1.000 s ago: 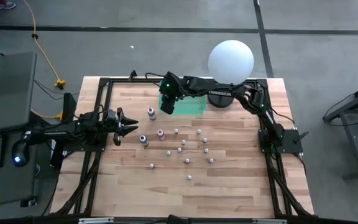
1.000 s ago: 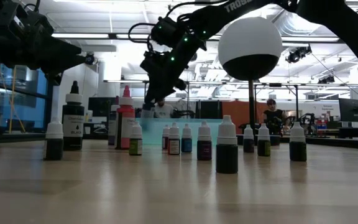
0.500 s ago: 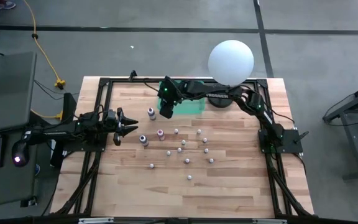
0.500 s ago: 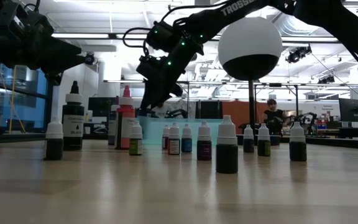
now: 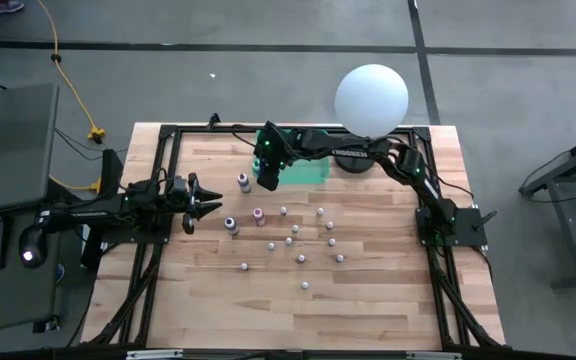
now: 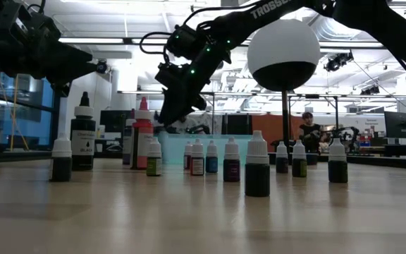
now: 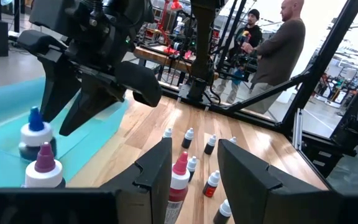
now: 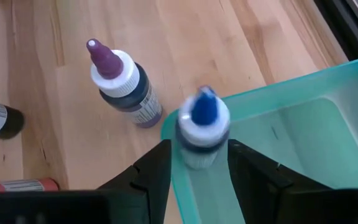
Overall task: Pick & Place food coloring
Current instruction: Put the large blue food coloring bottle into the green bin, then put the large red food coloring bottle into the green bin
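My right gripper (image 8: 199,148) hangs open, pointing slantwise down over the left end of the teal tray (image 5: 308,170). A blue-tipped food coloring bottle (image 8: 204,127) shows blurred between its spread fingers. In the left wrist view that bottle (image 7: 35,134) stands upright on the tray floor, just below the fingers. A purple-tipped bottle (image 8: 124,87) stands on the wood just outside the tray. Several small white-capped bottles (image 5: 295,229) stand at the table's middle. My left gripper (image 5: 203,205) waits open and level at the table's left, holding nothing.
A big white sphere on a black base (image 5: 371,98) stands at the far edge to the right of the tray. Larger bottles (image 5: 231,226) stand left of the small ones. Bare wood lies toward the near edge (image 5: 298,320). People stand in the room beyond (image 7: 278,50).
My right gripper has shifted slightly toward the tray's left end and tipped a little further down, then kept still.
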`<action>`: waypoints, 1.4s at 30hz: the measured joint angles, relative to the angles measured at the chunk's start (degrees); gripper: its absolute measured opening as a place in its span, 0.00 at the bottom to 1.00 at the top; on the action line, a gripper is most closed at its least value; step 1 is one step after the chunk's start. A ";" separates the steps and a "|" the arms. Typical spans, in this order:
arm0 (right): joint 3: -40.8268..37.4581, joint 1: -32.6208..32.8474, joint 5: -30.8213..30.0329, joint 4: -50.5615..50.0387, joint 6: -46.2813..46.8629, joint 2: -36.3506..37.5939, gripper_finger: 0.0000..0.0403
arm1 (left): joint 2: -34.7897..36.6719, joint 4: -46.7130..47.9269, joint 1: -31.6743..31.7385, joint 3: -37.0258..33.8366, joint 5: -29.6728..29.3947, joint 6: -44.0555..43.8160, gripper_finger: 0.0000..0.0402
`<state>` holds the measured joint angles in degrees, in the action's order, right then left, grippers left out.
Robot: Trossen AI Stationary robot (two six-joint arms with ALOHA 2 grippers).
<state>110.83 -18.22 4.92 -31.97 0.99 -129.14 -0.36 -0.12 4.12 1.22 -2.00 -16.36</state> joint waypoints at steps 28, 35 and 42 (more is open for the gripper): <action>23.35 -0.11 8.23 -21.09 -12.31 0.35 0.43 | 0.00 0.02 -0.01 0.01 0.01 0.01 0.32; 24.24 0.33 8.94 -23.10 -12.63 4.20 0.43 | -0.02 0.02 -0.02 -0.01 0.00 0.00 0.32; 22.54 2.47 10.07 -20.38 -11.06 4.22 0.42 | -0.04 0.02 0.00 -0.01 0.00 0.00 0.32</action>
<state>133.37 -15.75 14.99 -52.35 -10.07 -124.92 -0.40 -0.10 4.12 1.21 -2.00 -16.36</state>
